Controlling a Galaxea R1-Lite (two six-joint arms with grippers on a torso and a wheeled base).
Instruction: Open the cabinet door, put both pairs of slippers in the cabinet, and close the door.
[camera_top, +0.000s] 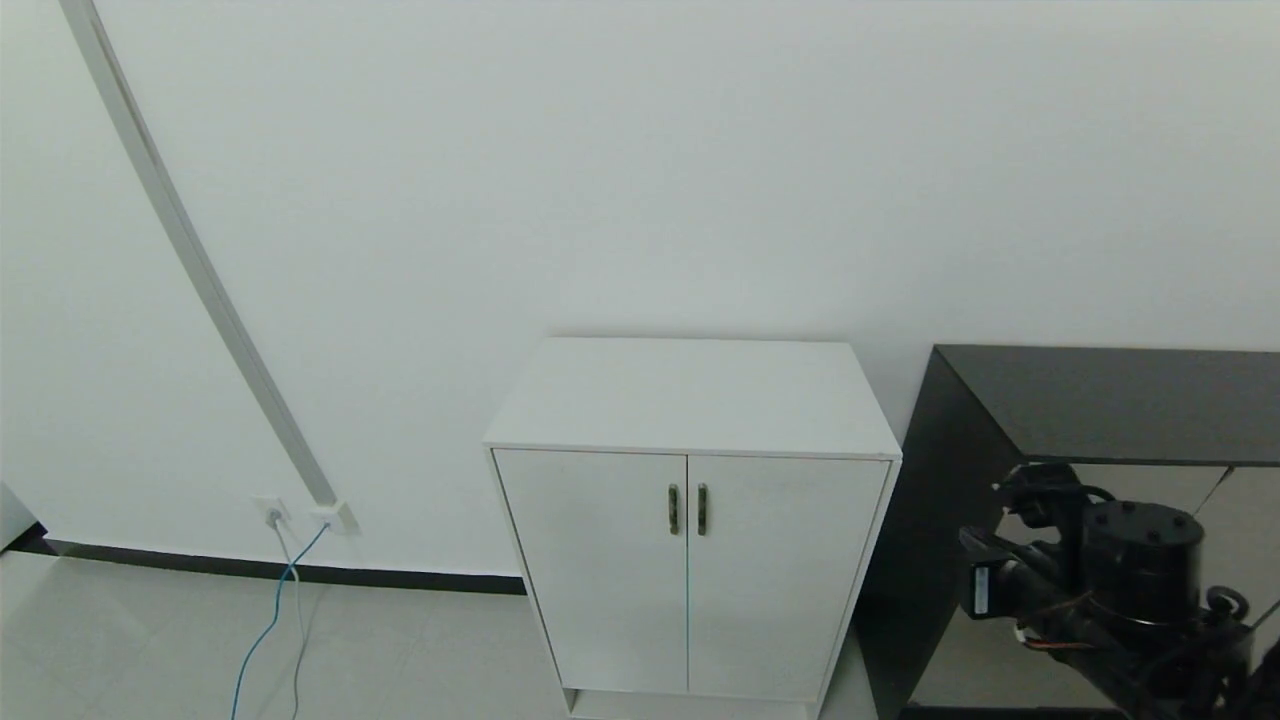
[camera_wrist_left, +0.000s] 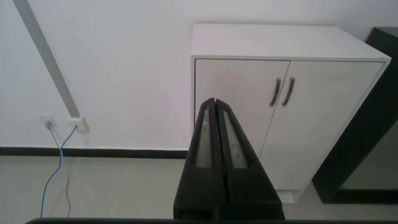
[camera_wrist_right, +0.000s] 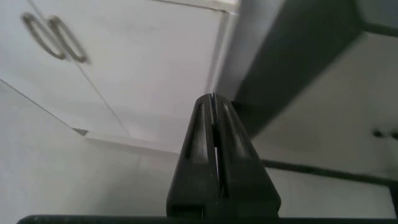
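A white cabinet (camera_top: 690, 400) stands against the wall with both doors shut. Two dark vertical handles (camera_top: 674, 509) (camera_top: 702, 509) sit side by side at the doors' meeting edge. In the left wrist view my left gripper (camera_wrist_left: 215, 102) is shut with nothing in it, held in front of the cabinet (camera_wrist_left: 236, 93) and level with its left door, some way off from the handles (camera_wrist_left: 275, 91). My right gripper (camera_wrist_right: 213, 98) is shut and empty, low beside the cabinet's right bottom corner (camera_wrist_right: 143, 56). The right arm (camera_top: 1140, 560) hangs in front of the black cabinet.
A black cabinet (camera_top: 1100, 400) stands close against the white cabinet's right side. Left of the cabinet, a wall socket (camera_top: 275, 512) feeds a blue cable (camera_top: 265, 630) across the tiled floor. A grey cable duct (camera_top: 190, 250) runs up the wall. Open floor lies before the cabinet.
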